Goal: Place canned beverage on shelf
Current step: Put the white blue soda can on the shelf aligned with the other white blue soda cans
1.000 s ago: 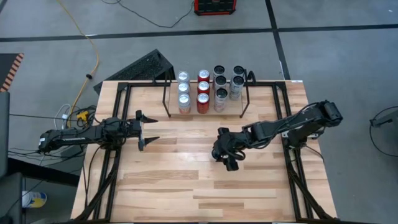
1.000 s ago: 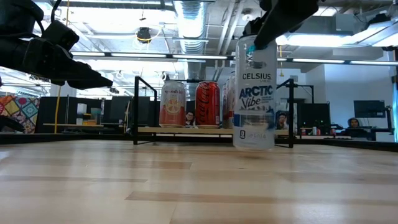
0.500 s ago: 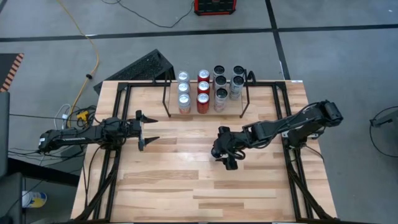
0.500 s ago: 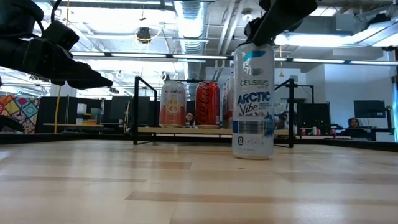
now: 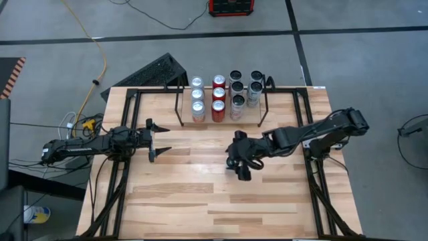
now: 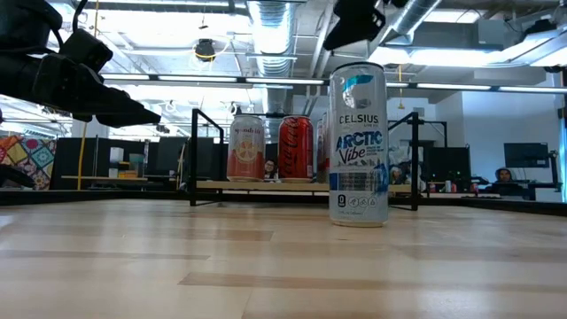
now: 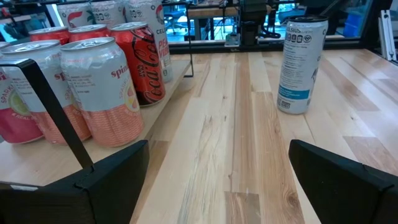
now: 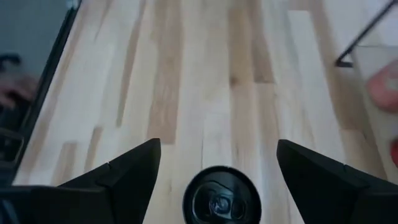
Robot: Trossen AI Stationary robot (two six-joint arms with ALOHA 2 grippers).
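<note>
- Right gripper hovering above the Celsius can, jaws spread wide and pinching nothing; both fingers clear of the can's rim in the right wrist view, lid straight below the gap.
- In the low view, right gripper up off the can top, daylight between the two.
- Celsius can standing upright on the bare wooden table, right of centre, in front of the shelf and apart from it; in the high view mostly hidden under the right gripper.
- Seen from the left wrist, the same can alone on the boards, well apart from the shelf's cans.
- Shelf at the table's far edge, black rod uprights and light board, loaded with rows of cans: silver ones on either side, red cola cans in the second row.
- Nearest the left wrist camera: a pink-and-white sparkling water can, a red cola can just beside it.
- Left gripper held level over the table's left side, jaws spread, empty, well apart from the can.
- People at desks far behind the table in the low view.
</note>
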